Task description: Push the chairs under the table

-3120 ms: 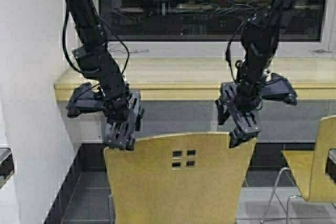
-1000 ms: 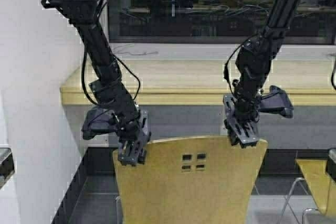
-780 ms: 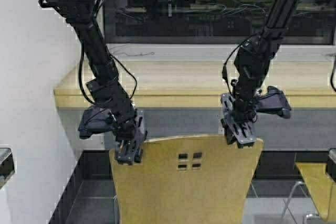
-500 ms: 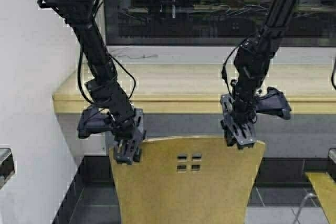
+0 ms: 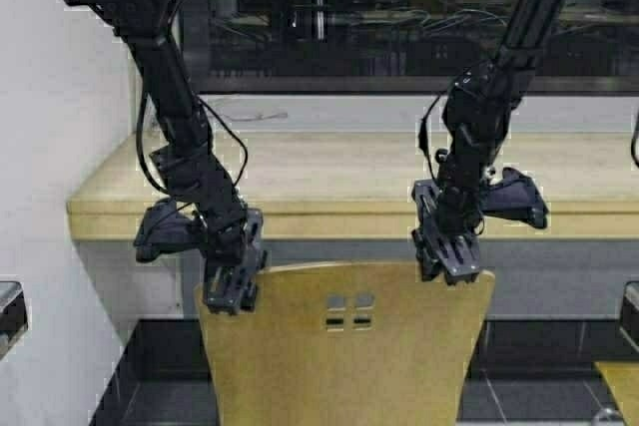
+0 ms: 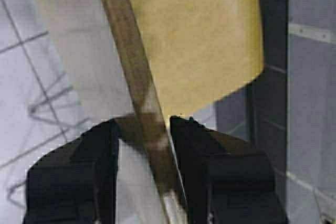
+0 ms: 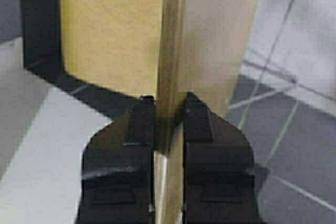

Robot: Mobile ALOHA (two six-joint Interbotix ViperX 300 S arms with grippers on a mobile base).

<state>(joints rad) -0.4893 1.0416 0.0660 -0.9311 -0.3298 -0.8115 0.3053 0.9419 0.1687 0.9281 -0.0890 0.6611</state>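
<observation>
From up top I get even indoor light from above; the table (image 5: 339, 172) top looks pale and washed, with no hard shadows on it. The window (image 5: 399, 17) behind is dark and throws back small bright reflections of lamps and screens. Under the table it falls into shade. My left wrist picture is soft throughout, the chair (image 6: 194, 35) edge smeared and its yellow glaring. The right wrist picture is a bit crisper, though the floor tiles (image 7: 294, 129) behind are out of focus.
</observation>
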